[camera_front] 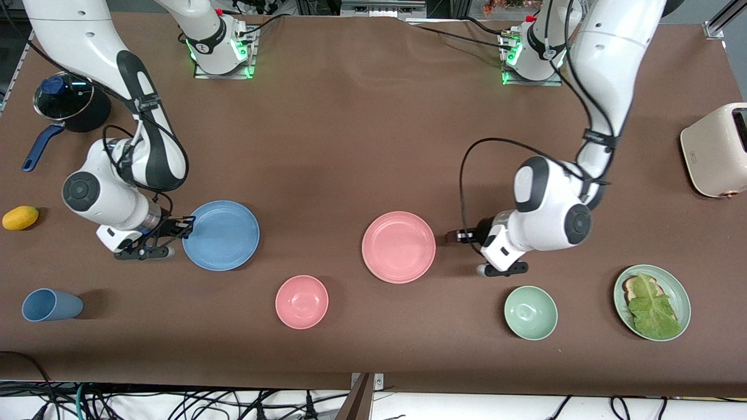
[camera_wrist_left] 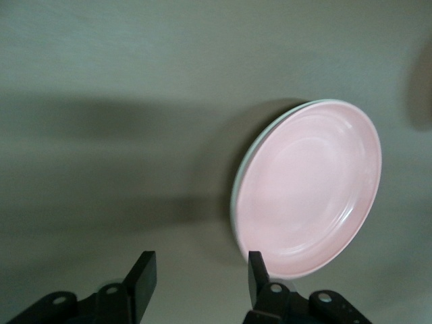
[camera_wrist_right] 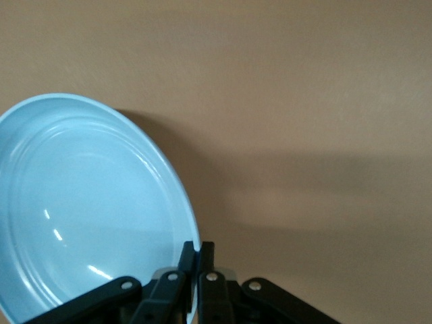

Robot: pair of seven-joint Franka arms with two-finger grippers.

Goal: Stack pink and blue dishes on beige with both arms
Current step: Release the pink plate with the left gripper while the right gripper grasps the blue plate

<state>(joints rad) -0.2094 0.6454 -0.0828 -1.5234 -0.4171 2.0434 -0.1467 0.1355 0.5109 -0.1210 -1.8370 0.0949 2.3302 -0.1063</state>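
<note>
The blue plate (camera_front: 224, 236) lies toward the right arm's end of the table. My right gripper (camera_front: 187, 223) is shut on its rim, with one finger inside and one outside the edge, as the right wrist view shows on the blue plate (camera_wrist_right: 81, 202) at the right gripper (camera_wrist_right: 200, 253). The pink plate (camera_front: 398, 247) sits mid-table. In the left wrist view the pink plate (camera_wrist_left: 307, 189) rests on a pale rim (camera_wrist_left: 236, 196), seemingly the beige plate beneath it. My left gripper (camera_front: 461, 236) (camera_wrist_left: 199, 277) stands open and empty, raised beside the pink plate.
Nearer the front camera stand a pink bowl (camera_front: 302, 301), a green bowl (camera_front: 530, 312), a pale green plate with lettuce (camera_front: 677, 291) and a blue cup (camera_front: 51, 305). A yellow fruit (camera_front: 20, 217), a lidded pot (camera_front: 70, 102) and a toaster (camera_front: 715, 149) sit at the table's ends.
</note>
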